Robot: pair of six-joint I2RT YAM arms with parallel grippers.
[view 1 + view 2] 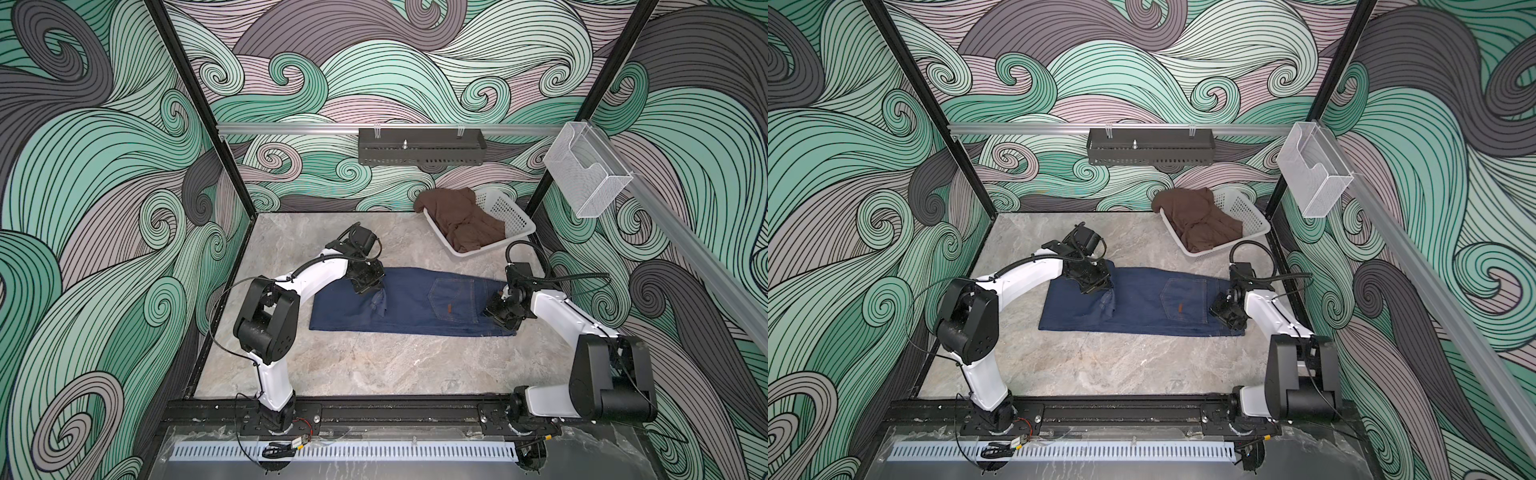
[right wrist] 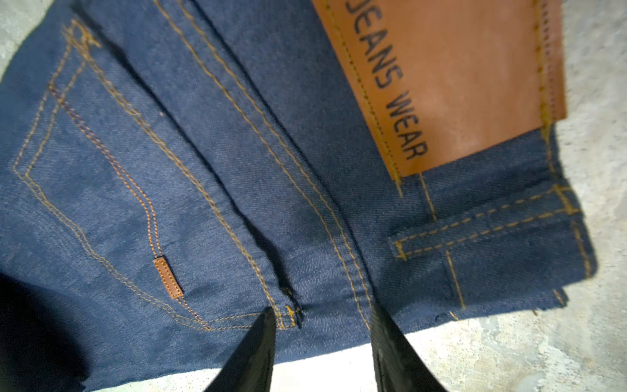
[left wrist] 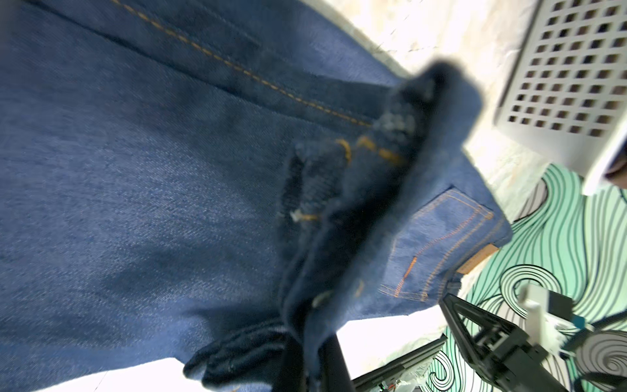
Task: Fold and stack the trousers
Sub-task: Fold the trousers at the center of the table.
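- The table (image 1: 374, 374) bears the trousers (image 1: 419, 309). They lie flat across its middle, the waist end toward the right arm.
- The white basket (image 1: 513, 216) in the far corner holds a brown garment (image 1: 461, 220), well apart from the denim.
- The left gripper (image 1: 371, 290) is clenched on a bunch of leg-end cloth, raised a little above the layer beneath. I judge that a crosswise fold is in hand.
- The right gripper (image 2: 322, 310) stands released over the waistband and grasps nothing.
- Next, I think, the left must carry its cloth toward the waist and lay it level, while the right steadies the waist.
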